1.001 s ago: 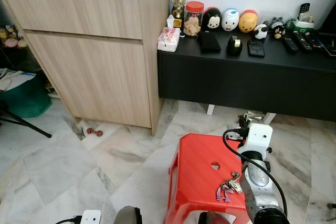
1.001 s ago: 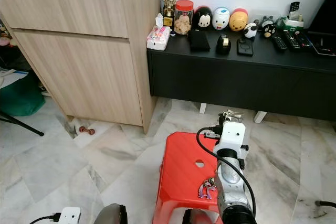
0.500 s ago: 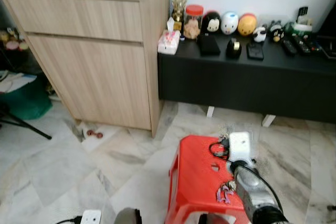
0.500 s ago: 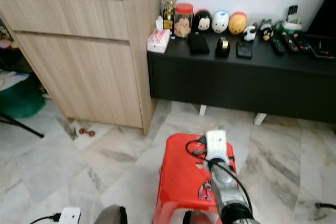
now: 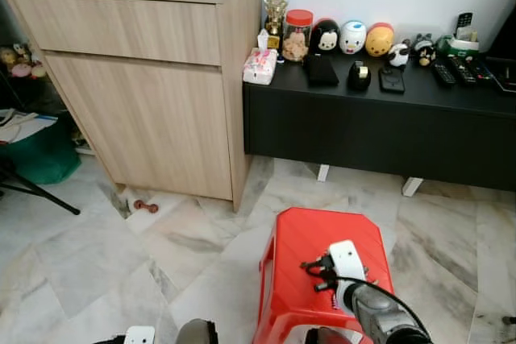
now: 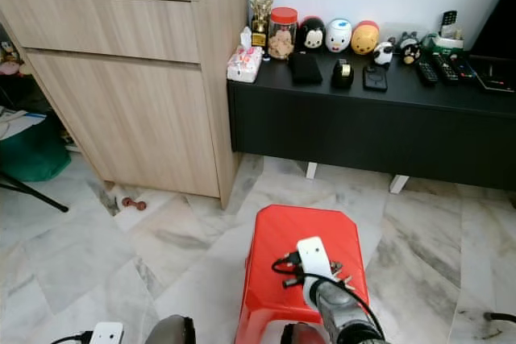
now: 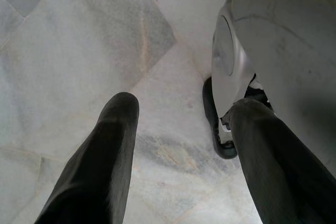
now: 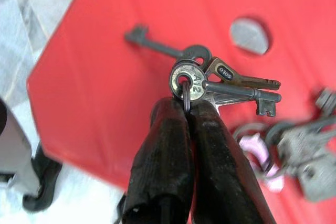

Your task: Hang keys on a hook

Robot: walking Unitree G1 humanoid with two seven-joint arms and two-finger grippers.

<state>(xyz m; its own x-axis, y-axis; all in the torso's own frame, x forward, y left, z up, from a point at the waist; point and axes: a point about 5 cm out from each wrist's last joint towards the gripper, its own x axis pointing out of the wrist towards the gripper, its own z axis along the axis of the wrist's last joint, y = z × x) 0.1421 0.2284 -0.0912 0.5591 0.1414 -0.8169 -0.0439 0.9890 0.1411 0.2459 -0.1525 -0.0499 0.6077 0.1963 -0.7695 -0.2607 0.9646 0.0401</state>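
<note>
Red stool (image 8: 131, 35) beneath right end effector (image 8: 184, 111) pinching "A12"-tagged keys (image 8: 210, 80)

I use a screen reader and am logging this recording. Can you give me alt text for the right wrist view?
The right claw is shut on the ring of a bunch of keys, holding them just above a red stool. A second bunch of keys with a pink tag lies blurred on the stool beside them, near a small round hole in the seat.

A lived-in home: marble floor (image 5: 89, 255), wooden cabinet (image 5: 137, 78) upper left, low black console (image 5: 379, 114) upper right crowded with toys and remotes.
</note>
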